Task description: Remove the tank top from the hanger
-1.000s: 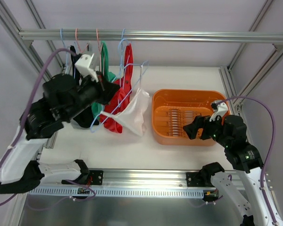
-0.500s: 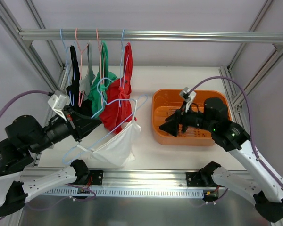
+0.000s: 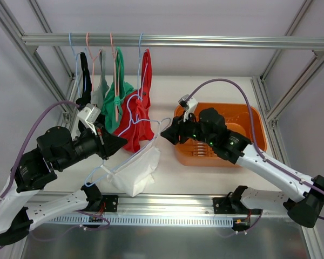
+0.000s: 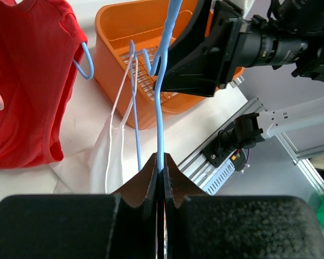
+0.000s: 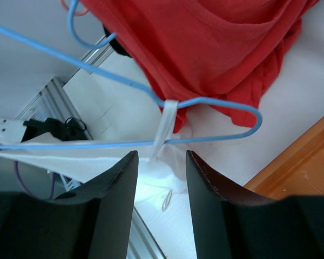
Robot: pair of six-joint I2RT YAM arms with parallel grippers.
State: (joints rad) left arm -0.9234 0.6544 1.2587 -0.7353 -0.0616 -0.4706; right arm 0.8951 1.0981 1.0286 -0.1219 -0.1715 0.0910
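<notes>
Left side first: my left gripper (image 4: 162,162) is clamped tight on the thin light-blue wire hanger (image 4: 161,102), holding it over the table toward the near edge, left of centre. The white fabric tank top (image 3: 132,171) droops off it there, one strap (image 5: 164,121) looped over the hanger's shoulder bend. My right gripper (image 5: 160,157) is partly open, holding nothing, just short of that strap. The hanger's off the rail, but the top isn't off the hanger. I reckon sliding the straps free is what's left. The orange plastic basket (image 4: 116,54) sits toward the right edge.
</notes>
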